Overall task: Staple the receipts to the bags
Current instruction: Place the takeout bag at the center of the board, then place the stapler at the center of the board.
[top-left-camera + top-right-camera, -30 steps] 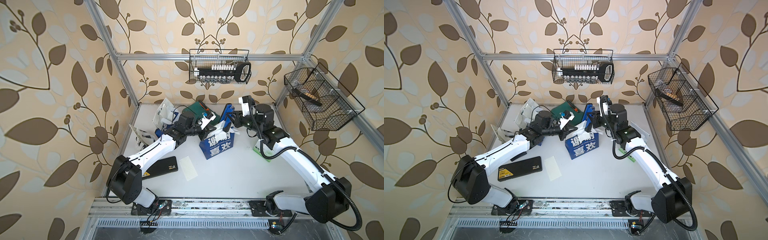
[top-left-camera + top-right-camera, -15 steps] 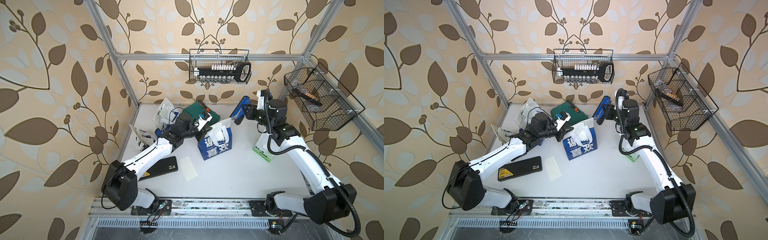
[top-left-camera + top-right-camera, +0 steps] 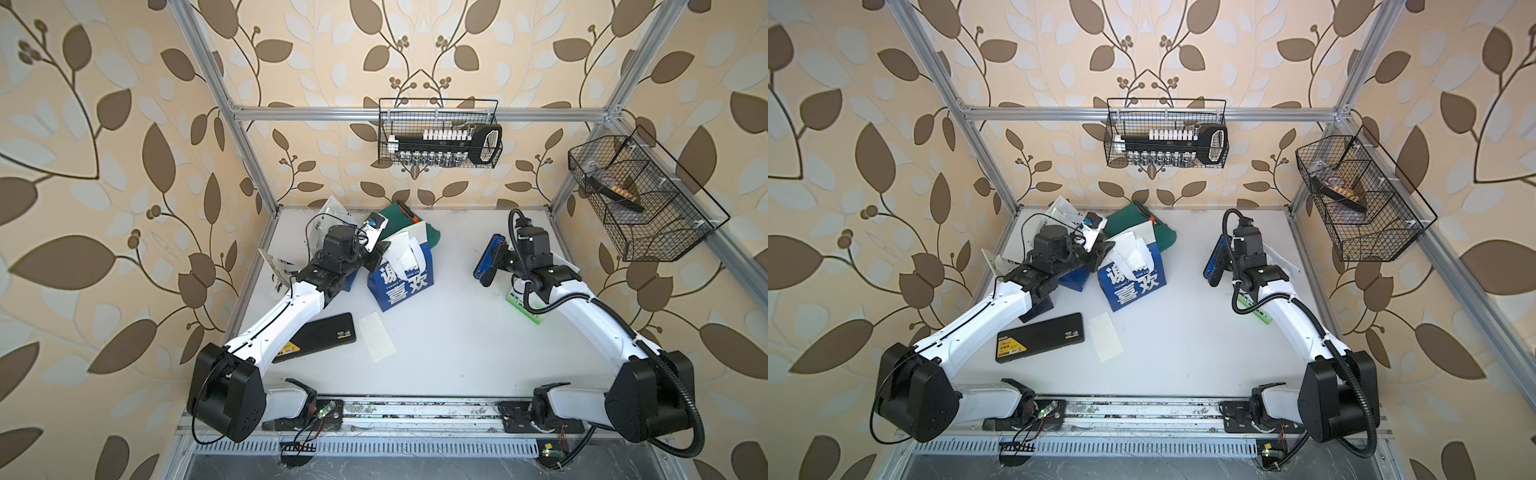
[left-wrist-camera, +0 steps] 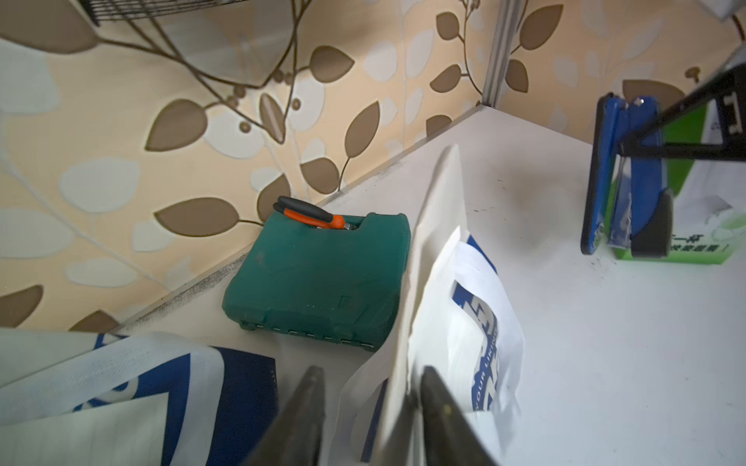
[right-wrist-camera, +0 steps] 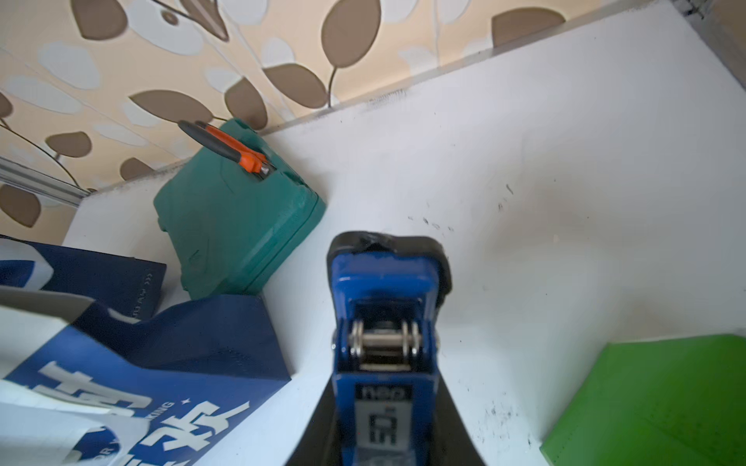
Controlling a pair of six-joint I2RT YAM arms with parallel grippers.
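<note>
While left hand point(image 4: 369, 377) gapes astride receipt point(image 4: 432, 242) on bag point(image 3: 405, 284), right hand point(image 3: 500, 262) clamps stapler point(image 5: 383, 282)

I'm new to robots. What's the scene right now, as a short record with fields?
Left end effector: open, jaws either side of the receipt at the navy bag's mouth
Right end effector: shut on the blue stapler, apart from that bag
Loose receipt: flat on the table, beside the black case
Green bag: lying beneath the right arm
Stapled yet: cannot tell
</note>
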